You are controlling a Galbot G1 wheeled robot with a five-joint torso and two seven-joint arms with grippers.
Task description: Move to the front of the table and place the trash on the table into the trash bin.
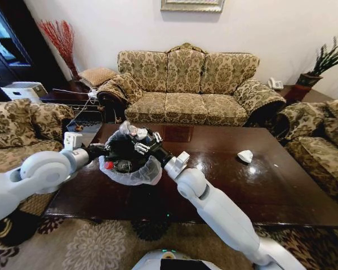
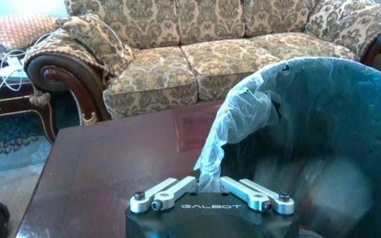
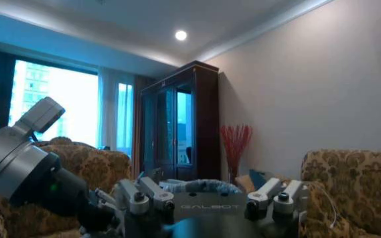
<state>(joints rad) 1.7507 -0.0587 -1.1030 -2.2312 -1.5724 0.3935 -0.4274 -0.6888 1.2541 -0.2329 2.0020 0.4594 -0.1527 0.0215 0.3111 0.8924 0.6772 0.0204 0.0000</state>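
The left gripper (image 2: 210, 191) is pinched shut on the bag liner (image 2: 233, 124) at the near rim of the bin (image 1: 129, 163), the whitish plastic rising straight up from between its closed fingers (image 2: 247, 188) in the left wrist view. In the head view that gripper (image 1: 99, 151) sits at the bin's left edge, with its arm running back to the left over the table (image 1: 281, 191).

The right gripper (image 1: 145, 142) hangs just above the bin's far rim, on the opposite side from the left one. A crumpled white wad (image 1: 133, 130) sits right at its fingertips; the fingers stand apart. From the right wrist view the right gripper (image 3: 205, 187) shows its two finger bases spread to either side, with something pale and crumpled (image 3: 197, 186) between them, and the left arm (image 3: 18, 158) close beside it.

Inside the bin, just below the right gripper and beside the left one, lies a bottle with a red cap (image 1: 108, 165).

Well apart from both grippers, far out to the right on the table, rests a single white wad (image 1: 245, 156). A sofa (image 1: 186, 84) stands beyond the table.
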